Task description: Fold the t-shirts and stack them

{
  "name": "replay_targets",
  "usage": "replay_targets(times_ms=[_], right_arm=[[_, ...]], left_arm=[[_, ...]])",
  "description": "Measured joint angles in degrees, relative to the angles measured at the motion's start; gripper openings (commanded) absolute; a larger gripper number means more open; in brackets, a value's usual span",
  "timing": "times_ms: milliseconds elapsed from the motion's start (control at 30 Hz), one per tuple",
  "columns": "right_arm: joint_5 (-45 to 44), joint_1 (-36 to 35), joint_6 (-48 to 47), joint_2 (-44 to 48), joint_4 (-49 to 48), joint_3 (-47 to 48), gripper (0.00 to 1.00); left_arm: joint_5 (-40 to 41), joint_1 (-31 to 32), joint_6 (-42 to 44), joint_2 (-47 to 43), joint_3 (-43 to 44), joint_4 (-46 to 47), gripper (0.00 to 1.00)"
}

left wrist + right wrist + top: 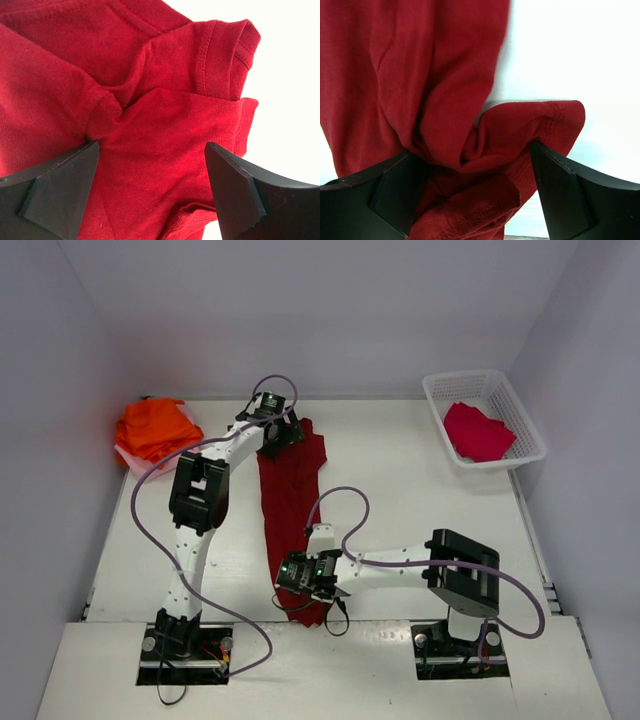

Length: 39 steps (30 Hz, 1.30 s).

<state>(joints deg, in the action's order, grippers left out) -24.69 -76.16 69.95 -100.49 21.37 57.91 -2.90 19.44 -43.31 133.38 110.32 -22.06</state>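
A large dark red t-shirt (290, 495) lies stretched in a long narrow strip down the middle of the table. My left gripper (283, 436) is over its far end. In the left wrist view it (152, 147) is open, its jaws standing wide on either side of the sleeve and collar cloth (165, 115). My right gripper (308, 592) is at the near end. It (472, 150) is open too, with bunched hem cloth (520, 130) between its wide jaws. Bright orange t-shirts (155, 428) are piled at the far left on a pale pink one (124, 455). A crimson t-shirt (478, 432) lies in the basket.
A white lattice basket (520, 418) stands at the far right near the wall. Grey walls close in the table on three sides. Purple cables loop from both arms, one of them (340, 495) crossing above the dark red shirt.
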Motion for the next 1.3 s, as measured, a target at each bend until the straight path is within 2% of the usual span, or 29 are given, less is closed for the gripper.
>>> replay_targets(times_ms=[200,367,600,833,867,967,1300], right_arm=[[0.0,-0.1,-2.1,-3.4,-0.1,4.3,0.79],[0.0,0.2,-2.5,-3.5,-0.6,4.2,0.79],[0.5,2.4,-1.4,1.8,-4.5,-2.5,0.79],[1.0,4.8,-0.8,5.4,-3.1,-6.0,0.8],[1.0,4.9,-0.8,5.6,-2.6,-6.1,0.81],[1.1,5.3,-1.3,6.7,-1.0,-6.3,1.0],[-1.8,8.1,-7.9,19.7,1.4,-4.5,1.0]], left_arm=[[-0.1,0.0,1.0,-2.1,-3.5,0.9,0.82],[-0.3,-0.2,1.4,-2.4,-4.2,1.4,0.82],[-0.5,-0.3,1.4,-2.6,-4.6,1.8,0.82],[-0.6,-0.3,1.4,-3.4,-6.0,2.9,0.82],[-0.6,-0.3,1.4,-3.4,-6.1,2.9,0.82],[-0.6,-0.3,1.4,-3.4,-6.1,2.9,0.82],[-0.6,-0.3,1.3,-3.4,-6.1,2.9,0.82]])
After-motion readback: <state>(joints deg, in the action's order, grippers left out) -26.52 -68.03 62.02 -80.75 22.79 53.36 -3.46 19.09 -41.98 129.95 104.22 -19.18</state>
